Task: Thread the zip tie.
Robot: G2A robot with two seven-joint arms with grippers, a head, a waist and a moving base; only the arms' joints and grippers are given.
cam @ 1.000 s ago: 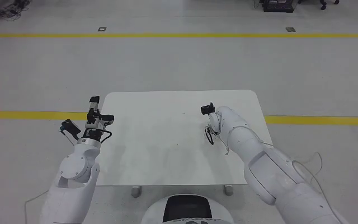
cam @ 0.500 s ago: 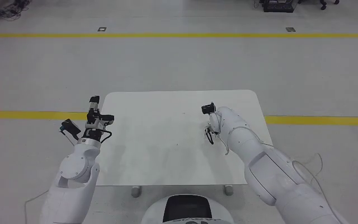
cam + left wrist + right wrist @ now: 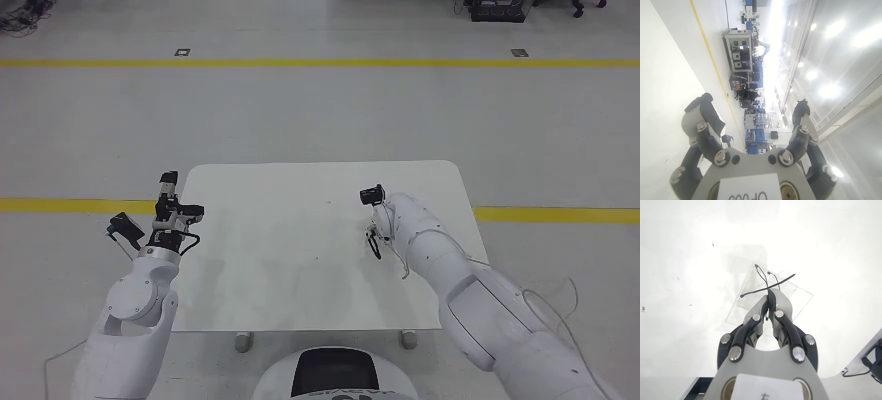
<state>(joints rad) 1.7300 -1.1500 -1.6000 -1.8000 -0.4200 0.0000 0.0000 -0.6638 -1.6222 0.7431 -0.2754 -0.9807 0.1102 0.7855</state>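
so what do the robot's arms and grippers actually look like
The left arm and right arm are smooth white shells. The left gripper and right gripper have grey metal fingers with black pads, black link bars, round silver rivets and a white printed label on the base. A thin cable runs beside the right forearm.
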